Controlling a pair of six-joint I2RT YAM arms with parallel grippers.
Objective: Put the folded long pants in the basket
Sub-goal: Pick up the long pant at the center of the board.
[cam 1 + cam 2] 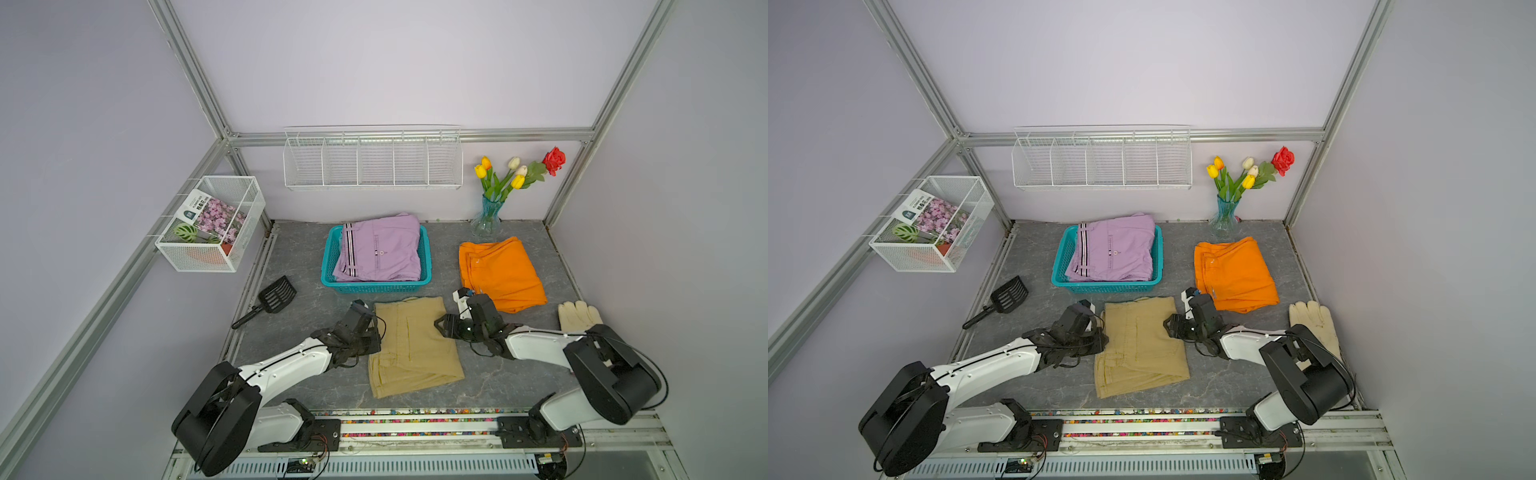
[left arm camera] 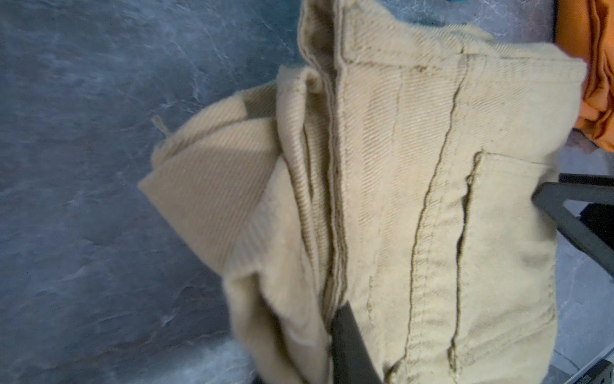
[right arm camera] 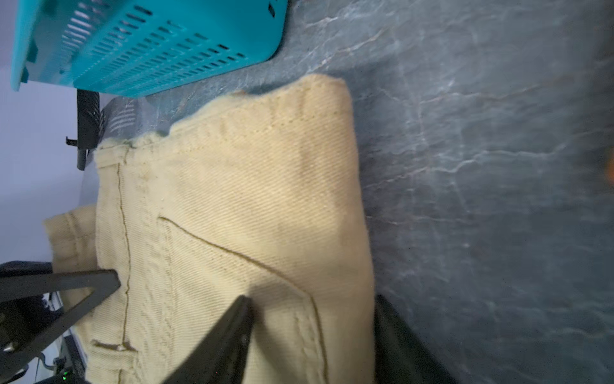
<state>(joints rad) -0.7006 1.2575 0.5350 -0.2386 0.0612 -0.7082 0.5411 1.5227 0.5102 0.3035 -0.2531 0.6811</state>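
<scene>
1 of 3 visible pairs home, so roughly 1/3 of the way by the look of it. In the teal basket (image 1: 376, 286), the lilac pants (image 1: 380, 249), filling it nearly wall to wall and spilling over the far rim (anything beneath them hidden). Outside yet, 2 pairs: the khaki pants (image 1: 415, 349) flat on the table (image 1: 299, 257) just in front of the basket, on the arms' side and just short of its front wall; the orange pants (image 1: 503, 274) off to the basket's right, apart from it, untouched. Step in hand, apparently: a 2-gripper pickup of the khaki pair. Left gripper (image 1: 374, 330) clamped tight on the khaki edge toward the basket's left, cloth bunched and raised there in the left wrist view. Right gripper (image 1: 440, 325) at the opposite khaki edge, 1 finger on top of the cloth and 1 beside it in the right wrist view; cannot tell whether biting or merely straddling. Left to do: raise the khaki, carry it over the front wall onto the lilac, then repeat for the orange. Count, big to small: 1 wire rack (image 1: 374, 166) on the wall behind the basket, 1 mesh box (image 1: 212, 224) far to its left, 1 basket, 3 pants, 2 grippers, 1 cream glove (image 1: 579, 316) beyond the orange pair from the basket, 1 black scoop (image 1: 274, 297) to its left.
</scene>
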